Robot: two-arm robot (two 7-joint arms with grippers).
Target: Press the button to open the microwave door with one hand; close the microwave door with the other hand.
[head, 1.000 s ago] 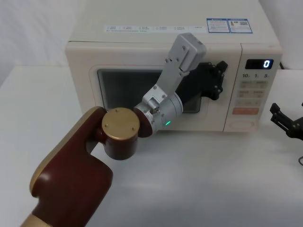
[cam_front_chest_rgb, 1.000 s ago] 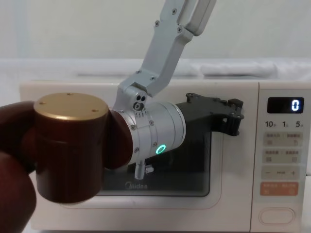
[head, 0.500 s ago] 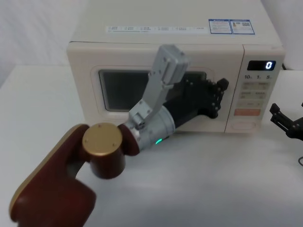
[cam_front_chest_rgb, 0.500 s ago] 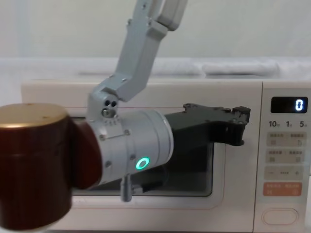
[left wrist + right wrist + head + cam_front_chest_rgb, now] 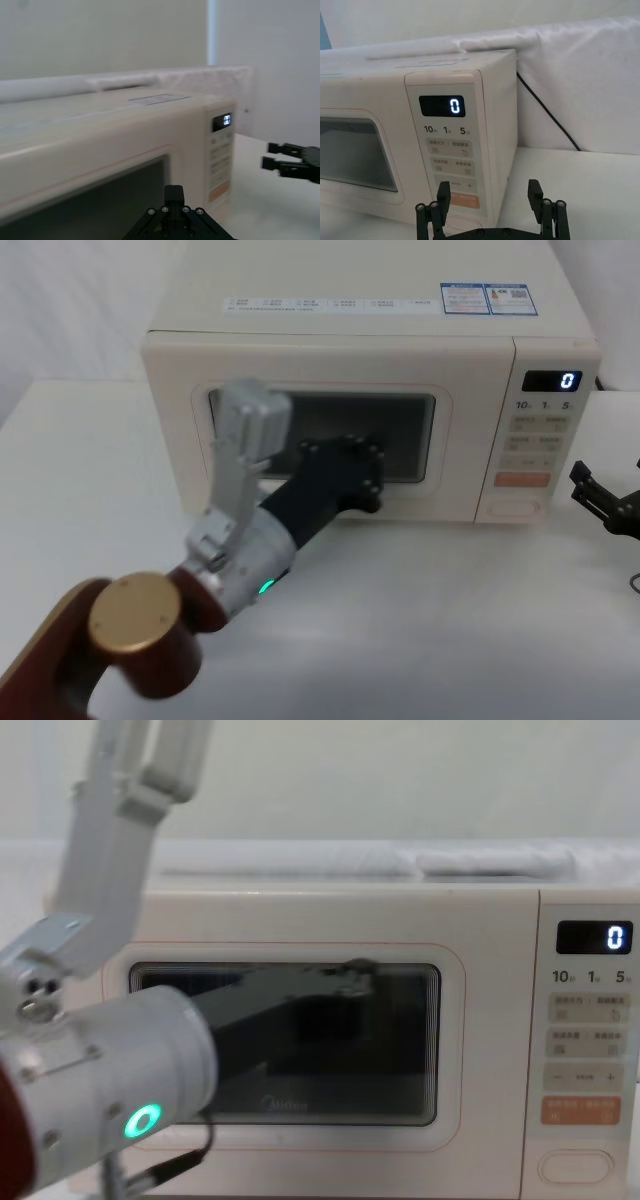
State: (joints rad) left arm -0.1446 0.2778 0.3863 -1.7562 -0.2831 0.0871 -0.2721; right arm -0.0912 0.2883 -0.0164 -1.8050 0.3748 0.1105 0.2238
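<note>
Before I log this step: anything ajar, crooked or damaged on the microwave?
Nothing stands out. The microwave door sits flush and level beside the control panel, display reading 0. The left gripper is before the window; the right gripper waits open off to the right.

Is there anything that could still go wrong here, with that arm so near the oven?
The left gripper sits just in front of the microwave door, low by the window; a careless swing might scrape it. The right gripper, open, waits beside the control panel, so a stray move could bump the button and pop the door open.
</note>
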